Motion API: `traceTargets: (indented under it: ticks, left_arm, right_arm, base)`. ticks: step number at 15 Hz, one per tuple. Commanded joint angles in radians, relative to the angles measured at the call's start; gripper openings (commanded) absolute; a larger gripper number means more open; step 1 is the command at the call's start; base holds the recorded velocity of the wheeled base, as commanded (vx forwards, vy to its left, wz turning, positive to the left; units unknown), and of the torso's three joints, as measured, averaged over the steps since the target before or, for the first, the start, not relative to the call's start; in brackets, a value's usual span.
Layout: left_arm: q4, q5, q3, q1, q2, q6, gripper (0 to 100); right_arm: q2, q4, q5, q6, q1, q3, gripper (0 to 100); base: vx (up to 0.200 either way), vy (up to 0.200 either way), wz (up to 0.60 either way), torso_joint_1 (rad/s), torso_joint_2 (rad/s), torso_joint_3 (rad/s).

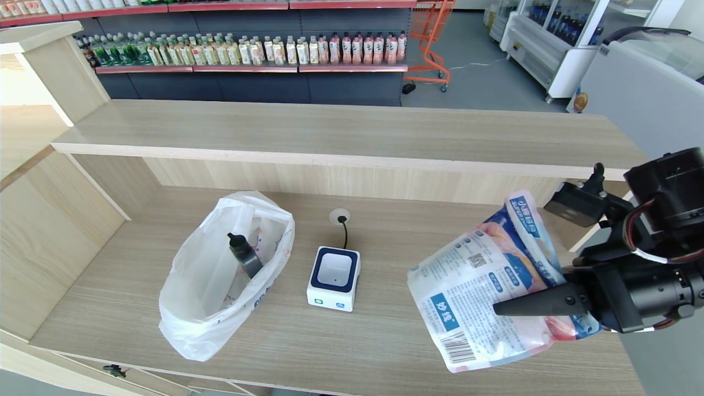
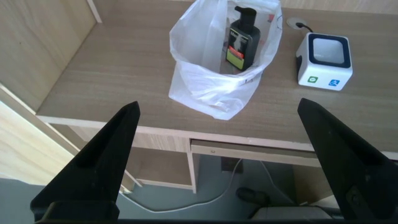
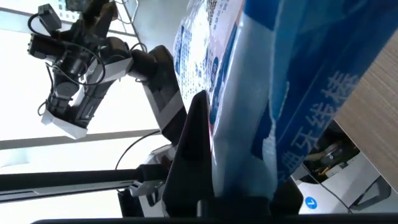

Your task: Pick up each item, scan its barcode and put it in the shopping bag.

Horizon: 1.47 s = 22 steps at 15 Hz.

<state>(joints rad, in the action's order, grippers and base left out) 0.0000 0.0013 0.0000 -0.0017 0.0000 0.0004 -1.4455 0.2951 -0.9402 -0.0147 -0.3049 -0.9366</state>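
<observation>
Over on the left, our left claw [image 2: 217, 109] hangs with its fingers spread wide apart, out in front of the worktop [image 2: 93, 81] edge. Left of centre in the head view, the white shopping bag [image 1: 192, 308] stands open with a dark pump bottle [image 1: 243, 254] leaning inside. Near it at centre sits the scanner [image 1: 334, 275], window up. Lower right, our right claw [image 1: 509, 309] is clamped on the blue-and-white pouch [image 1: 478, 286], with a barcode showing at the pouch's lower corner.
</observation>
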Motion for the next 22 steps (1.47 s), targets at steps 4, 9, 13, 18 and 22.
traceTargets:
  ticks: [4, 9, 13, 18, 22]
  left_arm:
    - [0.0, 0.0, 0.0, 0.0, 0.002, 0.0, 100]
    - [0.0, 0.0, 0.0, 0.0, 0.002, 0.001, 100]
    - [0.0, 0.0, 0.0, 0.0, 0.002, 0.0, 100]
    - [0.0, 0.0, 0.0, 0.0, 0.002, 0.0, 100]
    - [0.0, 0.0, 0.0, 0.0, 0.002, 0.001, 100]
  right_arm:
    - [-0.001, -0.001, 0.004, 0.004, -0.002, 0.002, 0]
    - [-0.004, -0.005, 0.015, 0.012, -0.005, -0.007, 0]
    - [-0.004, -0.033, 0.018, 0.012, -0.026, 0.01, 0]
    - [0.013, -0.221, 0.247, 0.223, -0.019, 0.018, 0]
    - [0.131, -0.24, 0.383, 0.509, 0.033, 0.051, 0]
  base:
    - [0.0, 0.0, 0.0, 0.0, 0.0, 0.0]
    - [0.0, 0.0, 0.0, 0.0, 0.0, 0.0]
    - [0.0, 0.0, 0.0, 0.0, 0.0, 0.0]
    - [0.0, 0.0, 0.0, 0.0, 0.0, 0.0]
    - [0.0, 0.0, 0.0, 0.0, 0.0, 0.0]
